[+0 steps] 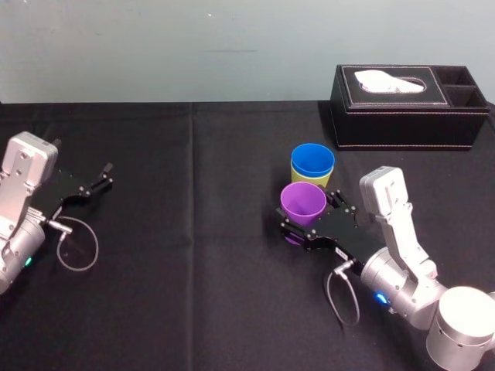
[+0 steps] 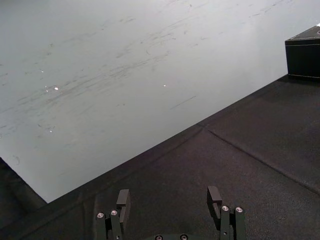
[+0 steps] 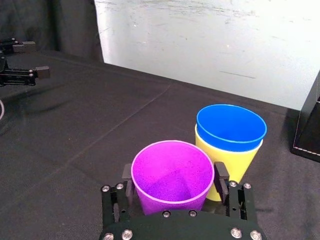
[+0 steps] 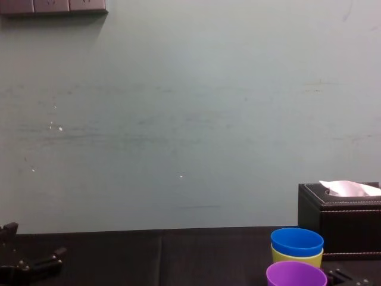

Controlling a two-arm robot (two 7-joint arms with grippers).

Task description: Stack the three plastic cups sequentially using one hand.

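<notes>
Right gripper [image 3: 174, 176] closing on purple cup [image 3: 167, 192] (beside blue cup [image 3: 231, 127])

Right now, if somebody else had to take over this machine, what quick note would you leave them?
Right pincer: closing on the purple cup, on the robot's side of the other two cups.
Left pincer: open, empty, parked over the table's left side.
Done: the blue cup sits nested in the yellow-green cup, upright near the black tissue box.
Left: lift the purple cup, lower it into the blue cup, let go.
</notes>
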